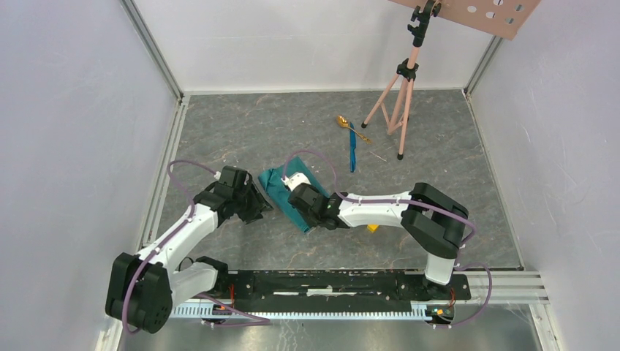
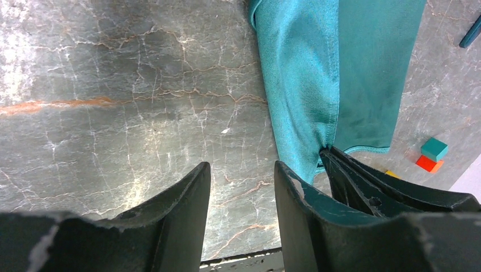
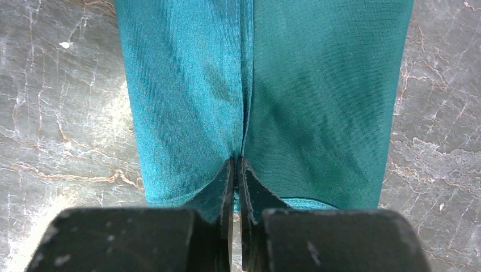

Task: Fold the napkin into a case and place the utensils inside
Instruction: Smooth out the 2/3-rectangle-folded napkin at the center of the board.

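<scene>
The teal-green napkin (image 1: 281, 191) lies as a long, narrow folded strip on the marble table. My right gripper (image 1: 307, 218) is shut on the napkin (image 3: 261, 85) at its near end, pinching the middle fold line (image 3: 236, 161). My left gripper (image 1: 257, 212) stands open just left of the cloth (image 2: 317, 73), with bare table between its fingers (image 2: 243, 170). The right gripper's black fingers (image 2: 363, 181) show beside it, clamped on the cloth. The utensils lie apart at the back: a gold spoon (image 1: 342, 122) and a blue knife-like stick (image 1: 352, 150).
A pink tripod (image 1: 401, 95) stands at the back right, close to the utensils. Small cubes sit right of the napkin's end: teal (image 2: 434, 149), red (image 2: 425, 164) and yellow (image 1: 373, 228). White walls enclose the table on three sides.
</scene>
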`<action>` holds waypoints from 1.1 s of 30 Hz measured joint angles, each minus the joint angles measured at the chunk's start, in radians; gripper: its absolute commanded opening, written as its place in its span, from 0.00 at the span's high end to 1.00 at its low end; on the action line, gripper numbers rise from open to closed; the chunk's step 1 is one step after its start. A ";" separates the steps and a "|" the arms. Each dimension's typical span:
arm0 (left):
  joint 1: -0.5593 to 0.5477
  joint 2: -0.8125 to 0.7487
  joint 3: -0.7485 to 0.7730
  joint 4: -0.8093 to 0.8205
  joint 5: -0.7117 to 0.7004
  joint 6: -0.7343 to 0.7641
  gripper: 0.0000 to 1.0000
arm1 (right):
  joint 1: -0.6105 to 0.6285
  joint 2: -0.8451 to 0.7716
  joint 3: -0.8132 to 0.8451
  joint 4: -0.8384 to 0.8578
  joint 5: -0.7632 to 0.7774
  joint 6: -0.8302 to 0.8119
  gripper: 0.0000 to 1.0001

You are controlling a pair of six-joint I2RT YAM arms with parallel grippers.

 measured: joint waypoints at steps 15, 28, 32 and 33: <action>0.123 0.399 0.311 0.094 0.133 0.063 0.81 | -0.027 -0.011 -0.019 0.018 -0.013 -0.018 0.94; 0.163 0.625 0.412 0.169 0.126 0.072 0.83 | -0.055 -0.074 -0.085 0.052 -0.037 -0.037 0.98; 0.163 0.628 0.415 0.188 0.127 0.072 0.81 | -0.059 -0.076 -0.098 0.058 -0.047 -0.040 0.98; 0.163 0.629 0.415 0.194 0.128 0.072 0.81 | -0.059 -0.076 -0.098 0.058 -0.049 -0.040 0.98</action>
